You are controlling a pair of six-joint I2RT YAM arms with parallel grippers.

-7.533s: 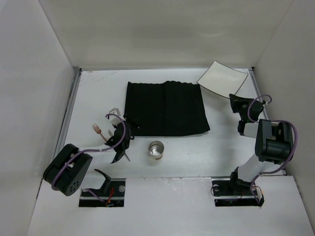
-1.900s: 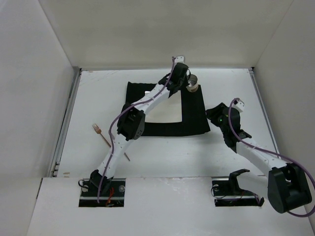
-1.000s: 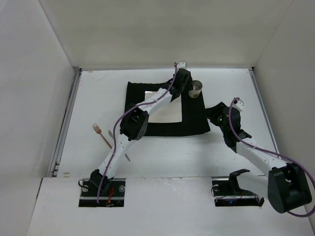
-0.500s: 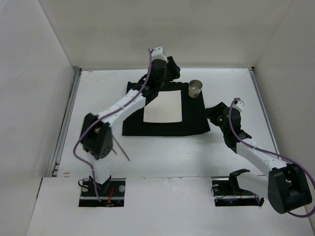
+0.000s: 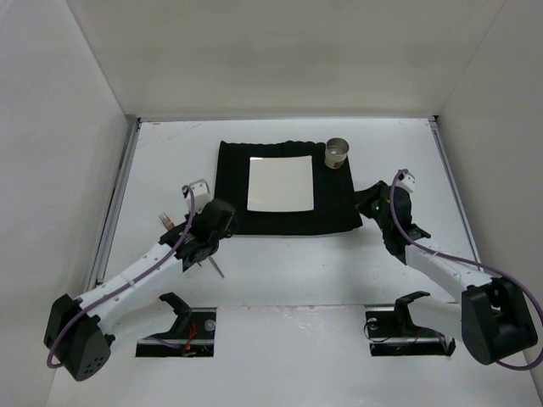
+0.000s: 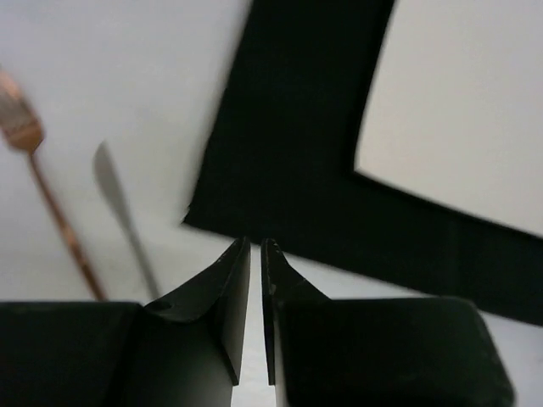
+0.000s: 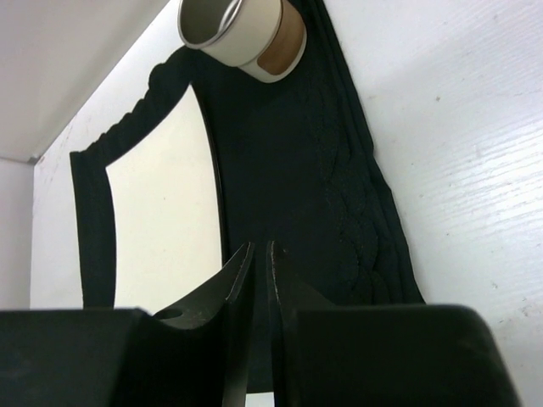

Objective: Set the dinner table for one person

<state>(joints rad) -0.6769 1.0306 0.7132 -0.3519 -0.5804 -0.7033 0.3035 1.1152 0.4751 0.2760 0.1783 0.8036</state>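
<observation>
The table (image 5: 161, 161) is big, flat and dull white. It fills the floor between white walls (image 5: 280, 59), wider side to side, with thin metal rails (image 5: 115, 203). A black ribbed mat (image 5: 335, 199) holds a square white plate (image 5: 281, 183) and a round cup (image 5: 337, 153). A copper fork (image 6: 56, 212) and a knife (image 6: 127, 219) lie to the left. The left gripper (image 6: 255, 246) and right gripper (image 7: 260, 248) are pinched almost closed, holding nothing.

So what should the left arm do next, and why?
Probably open the left gripper and lower it onto the fork. The plate and cup are already placed at the black mat, but fork and knife lie on the table beside it, close to that shut, empty gripper.
</observation>
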